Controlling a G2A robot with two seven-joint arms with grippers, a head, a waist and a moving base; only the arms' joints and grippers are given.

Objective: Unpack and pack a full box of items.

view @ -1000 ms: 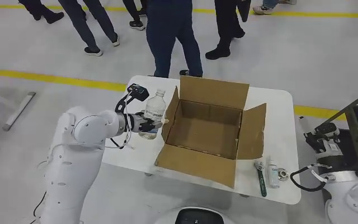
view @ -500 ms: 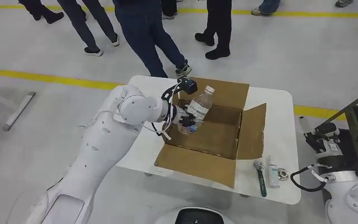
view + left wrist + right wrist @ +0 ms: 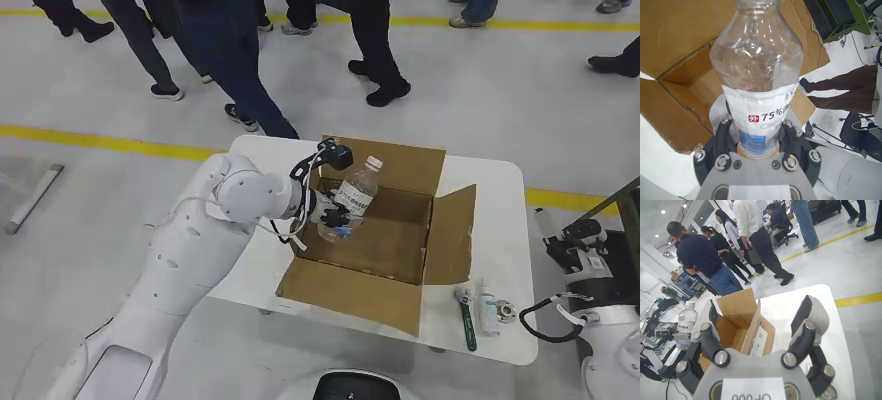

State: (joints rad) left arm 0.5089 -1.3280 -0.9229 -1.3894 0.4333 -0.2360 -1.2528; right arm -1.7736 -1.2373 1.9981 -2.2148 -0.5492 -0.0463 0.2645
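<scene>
The left gripper (image 3: pixel 755 123) pinches the bottle (image 3: pixel 350 197) low on its label, tilted over the open box (image 3: pixel 350 290) near its left side, while a wrench (image 3: pixel 467 322) and a white tube (image 3: pixel 486 308) lie by the counter's (image 3: pixel 490 180) right front corner, and the right gripper (image 3: pixel 758 311) is spread.

I see my left gripper (image 3: pixel 338 215) clamped on the clear bottle (image 3: pixel 357 190), tilted over the open cardboard box (image 3: pixel 350 295), just inside its wall; a wrench (image 3: pixel 467 322) lies beside the box.
</scene>
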